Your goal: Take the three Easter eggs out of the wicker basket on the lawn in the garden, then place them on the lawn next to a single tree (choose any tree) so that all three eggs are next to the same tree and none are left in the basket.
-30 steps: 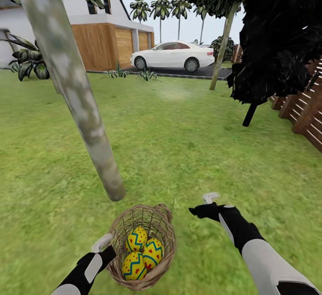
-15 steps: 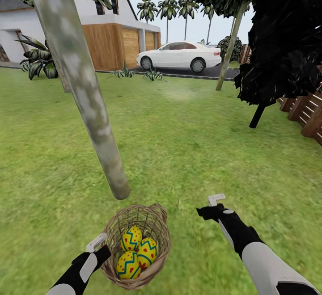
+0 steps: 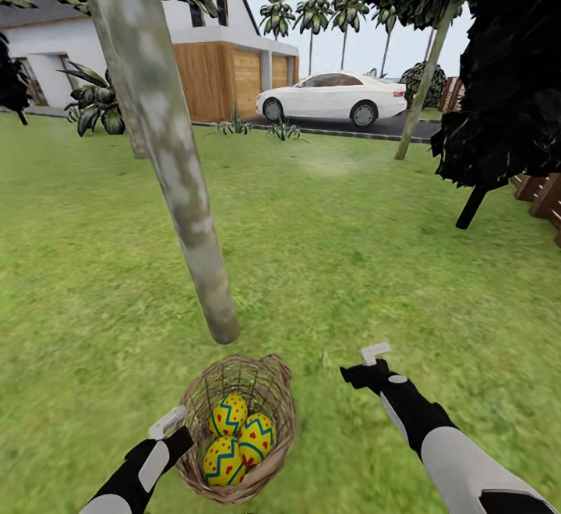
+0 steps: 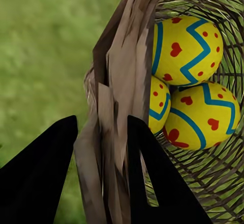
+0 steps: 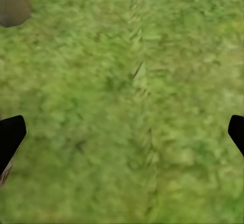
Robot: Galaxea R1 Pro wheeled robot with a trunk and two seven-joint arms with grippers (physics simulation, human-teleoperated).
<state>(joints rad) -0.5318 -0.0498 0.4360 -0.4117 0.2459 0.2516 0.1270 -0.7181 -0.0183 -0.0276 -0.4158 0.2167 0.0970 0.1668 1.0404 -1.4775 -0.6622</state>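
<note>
The wicker basket [image 3: 269, 389] hangs low in front of me in the head view, with the left gripper [image 3: 181, 428] shut on its rim. In the left wrist view the two black fingers [image 4: 157, 183] clamp the woven rim [image 4: 119, 107]. Three yellow Easter eggs [image 3: 228, 414] [image 3: 258, 436] [image 3: 222, 461] lie inside, close up as eggs [image 4: 185, 48] [image 4: 203, 114] [image 4: 158, 104]. The thick pale tree [image 3: 187, 210] leans, and its foot meets the lawn [image 3: 351, 265] just beyond the basket. My right gripper [image 3: 372, 355] hovers open over grass, right of the basket, fingertips [image 5: 10, 137] wide apart.
A dark black-leaved tree [image 3: 506, 86] and a brown slat fence [image 3: 545, 198] stand at the right. A thin-trunked tree [image 3: 425, 86], a white car [image 3: 335, 97] and a house [image 3: 226, 70] lie far ahead. Open grass stretches around the trunk on both sides.
The whole picture has slid to the right, so the camera has turned left. The basket stays in my left gripper, and the trunk's foot now sits nearer above it.
</note>
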